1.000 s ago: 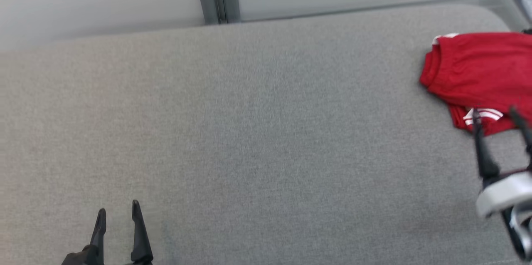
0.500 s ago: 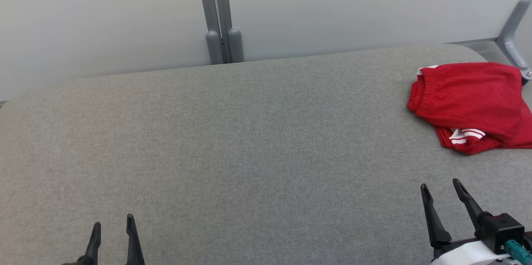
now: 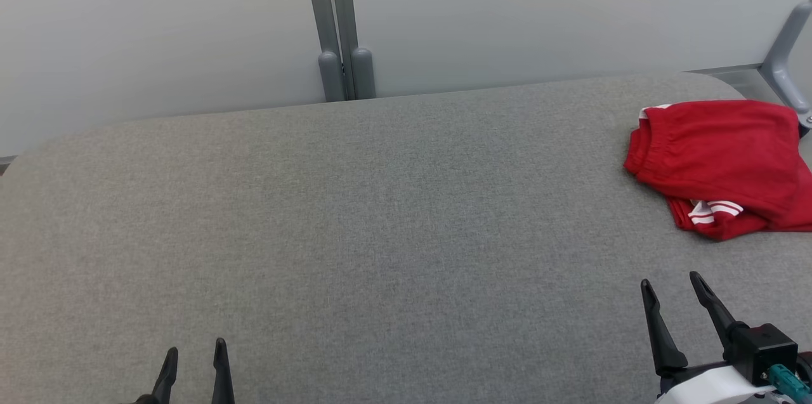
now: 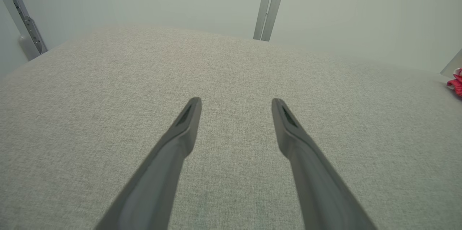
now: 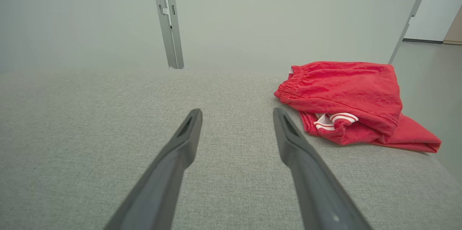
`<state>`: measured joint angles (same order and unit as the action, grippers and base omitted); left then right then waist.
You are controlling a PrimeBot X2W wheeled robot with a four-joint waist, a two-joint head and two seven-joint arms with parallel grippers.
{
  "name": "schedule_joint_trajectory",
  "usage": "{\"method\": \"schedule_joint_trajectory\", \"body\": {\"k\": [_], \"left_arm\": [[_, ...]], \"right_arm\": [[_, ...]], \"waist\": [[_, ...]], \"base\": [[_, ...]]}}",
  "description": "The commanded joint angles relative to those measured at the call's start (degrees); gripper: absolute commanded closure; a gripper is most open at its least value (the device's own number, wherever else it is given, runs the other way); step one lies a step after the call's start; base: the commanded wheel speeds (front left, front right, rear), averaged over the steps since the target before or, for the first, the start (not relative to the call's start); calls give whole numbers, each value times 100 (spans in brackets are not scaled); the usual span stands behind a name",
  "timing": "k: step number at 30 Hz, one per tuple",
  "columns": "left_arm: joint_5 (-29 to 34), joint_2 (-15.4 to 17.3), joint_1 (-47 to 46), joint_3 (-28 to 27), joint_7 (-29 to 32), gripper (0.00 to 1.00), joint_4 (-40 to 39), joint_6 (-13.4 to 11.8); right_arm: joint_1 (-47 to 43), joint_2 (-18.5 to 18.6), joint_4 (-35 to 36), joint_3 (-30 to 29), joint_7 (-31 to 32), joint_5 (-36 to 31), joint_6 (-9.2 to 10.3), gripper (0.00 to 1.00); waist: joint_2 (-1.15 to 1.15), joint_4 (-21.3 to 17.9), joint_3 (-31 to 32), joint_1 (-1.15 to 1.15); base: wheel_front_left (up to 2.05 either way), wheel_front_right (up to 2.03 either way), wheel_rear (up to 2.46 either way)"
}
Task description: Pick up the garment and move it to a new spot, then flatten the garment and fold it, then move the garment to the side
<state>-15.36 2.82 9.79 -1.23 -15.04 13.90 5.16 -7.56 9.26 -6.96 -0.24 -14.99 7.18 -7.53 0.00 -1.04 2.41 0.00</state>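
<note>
showing the red garment (image 3: 717, 156) lying folded over on itself at the far right corner of the grey padded surface (image 3: 380, 233), with its elastic waistband facing left and a white-striped patch peeking out from under the top layer. showing the left gripper (image 3: 195, 347) hovering at the near left, jaws spread wide and grasping nothing, well apart from the cloth. showing the right gripper (image 3: 670, 278) hovering at the near right, jaws likewise released and empty, near the garment but not touching it. judging from the compact fold and the placement at the side, appearing to be at or near the end of the task, taking pick-up, flattening, folding and setting aside as done. possibly lacking only a tidier edge, noting a lower layer sticking out at the right in the right wrist view.
</note>
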Motion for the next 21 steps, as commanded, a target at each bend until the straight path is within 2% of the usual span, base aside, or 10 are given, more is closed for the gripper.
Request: {"method": "schedule_joint_trajectory", "body": {"k": [1,10,11,16,21], "left_arm": [[-56,19,-88,-2,-15,0,28,43],[45,18,-159,74,-15,0,122,151],[48,1,-79,77,0,100,122,145],[-11,-25,-37,108,59,100,310,147],[-556,-22,-165,51,218,100,304,153]], "right_arm": [[-23,-6,-6,-16,-23,-38,8,0],[-64,-35,-43,-10,-23,-34,8,0],[-32,-33,-29,-6,0,-1,0,100],[-55,-130,-219,27,24,76,0,100],[45,-157,-247,-8,165,690,0,100]], "waist": [[0,28,20,0],[0,150,1,0],[0,145,7,0],[0,154,1,0],[0,152,-10,0]], "base": [[0,0,0],[0,0,0],[0,0,0],[0,0,0],[0,0,0]]}}
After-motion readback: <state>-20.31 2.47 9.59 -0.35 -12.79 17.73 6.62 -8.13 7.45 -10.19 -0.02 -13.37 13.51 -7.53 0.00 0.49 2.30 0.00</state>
